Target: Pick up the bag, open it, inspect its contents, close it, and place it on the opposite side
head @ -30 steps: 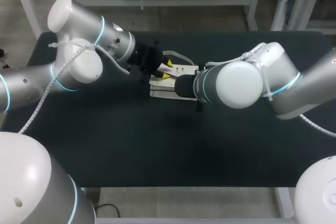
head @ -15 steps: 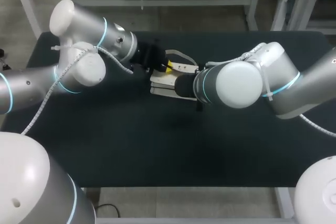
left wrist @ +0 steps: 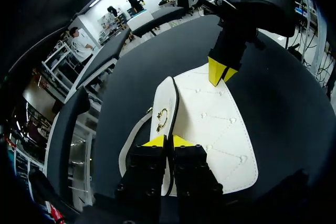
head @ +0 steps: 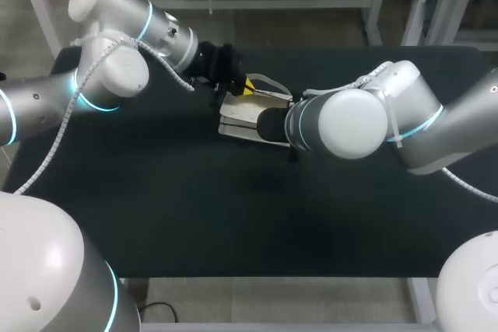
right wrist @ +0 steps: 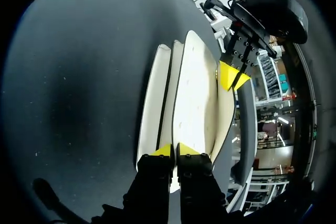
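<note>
A white quilted bag (head: 243, 114) lies flat at the middle of the black table (head: 233, 215), toward its back. In the left wrist view the bag (left wrist: 210, 114) shows a gold clasp (left wrist: 161, 119), and its dark-rimmed flap edge runs between my left gripper's (left wrist: 168, 141) yellow tips, which are shut on it. From the opposite end, my right gripper (right wrist: 175, 149) is shut on the bag's (right wrist: 194, 93) edge. In the head view my right arm (head: 342, 122) hides that gripper, while my left gripper (head: 243, 88) is at the bag's back left corner.
The bag's pale strap (head: 268, 82) loops out behind it on the table, also seen beside my left gripper as a strap (left wrist: 128, 142). Bare dark tabletop lies in front of the bag and to both sides.
My left gripper has closed on the bag's flap edge and drawn back and left a little. The bag's left end shifted slightly with it. The right arm has stayed put.
</note>
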You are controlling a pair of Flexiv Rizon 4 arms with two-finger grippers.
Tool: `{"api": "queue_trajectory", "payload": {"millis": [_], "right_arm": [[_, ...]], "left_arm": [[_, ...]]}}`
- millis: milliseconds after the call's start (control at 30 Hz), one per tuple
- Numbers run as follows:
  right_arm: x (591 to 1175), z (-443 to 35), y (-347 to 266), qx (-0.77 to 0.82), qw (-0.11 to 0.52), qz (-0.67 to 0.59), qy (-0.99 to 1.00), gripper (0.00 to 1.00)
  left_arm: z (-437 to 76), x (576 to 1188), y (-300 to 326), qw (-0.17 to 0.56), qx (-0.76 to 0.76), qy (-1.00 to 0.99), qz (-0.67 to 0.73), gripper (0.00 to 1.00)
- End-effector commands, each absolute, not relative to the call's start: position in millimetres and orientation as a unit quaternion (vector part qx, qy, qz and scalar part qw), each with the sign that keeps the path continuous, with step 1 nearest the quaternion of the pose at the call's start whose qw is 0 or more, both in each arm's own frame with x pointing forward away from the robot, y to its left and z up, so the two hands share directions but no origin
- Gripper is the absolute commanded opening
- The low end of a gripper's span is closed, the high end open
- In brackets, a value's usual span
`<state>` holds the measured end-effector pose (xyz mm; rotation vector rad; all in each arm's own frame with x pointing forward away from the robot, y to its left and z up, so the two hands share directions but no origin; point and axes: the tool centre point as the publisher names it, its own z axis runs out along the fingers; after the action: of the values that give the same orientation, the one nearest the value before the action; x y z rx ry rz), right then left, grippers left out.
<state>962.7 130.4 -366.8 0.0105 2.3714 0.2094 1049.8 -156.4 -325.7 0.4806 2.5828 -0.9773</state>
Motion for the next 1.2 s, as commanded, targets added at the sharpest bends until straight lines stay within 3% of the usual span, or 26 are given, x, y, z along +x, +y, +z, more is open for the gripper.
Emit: {"api": "queue_trajectory", "payload": {"millis": [33,433,500,533,633,933,1200], "right_arm": [[955.6,-374.9,124.8,0.007,0.423,0.085,0.902,0.0],[955.6,-374.9,124.8,0.007,0.423,0.085,0.902,0.0],[955.6,-374.9,124.8,0.007,0.423,0.085,0.902,0.0],[955.6,-374.9,124.8,0.007,0.423,0.085,0.902,0.0],[955.6,-374.9,124.8,0.007,0.423,0.085,0.902,0.0],[955.6,-374.9,124.8,0.007,0.423,0.085,0.902,0.0],[955.6,-374.9,124.8,0.007,0.423,0.085,0.902,0.0]], "left_arm": [[-317.4,1065.9,-149.0,0.138,0.164,0.915,-0.343,0.0],[-318.2,1067.1,-145.3,0.125,0.155,0.916,-0.348,0.0],[-320.6,1064.2,-146.4,0.132,0.159,0.915,-0.347,0.37],[-321.8,1062.6,-146.8,0.138,0.158,0.916,-0.342,0.43],[-326.3,1058.3,-147.3,0.15,0.159,0.914,-0.342,0.74],[-337.6,1049.3,-149.9,0.173,0.159,0.901,-0.364,0.83],[-343.7,1054.3,-154.3,0.198,0.157,0.898,-0.36,0.81]]}}
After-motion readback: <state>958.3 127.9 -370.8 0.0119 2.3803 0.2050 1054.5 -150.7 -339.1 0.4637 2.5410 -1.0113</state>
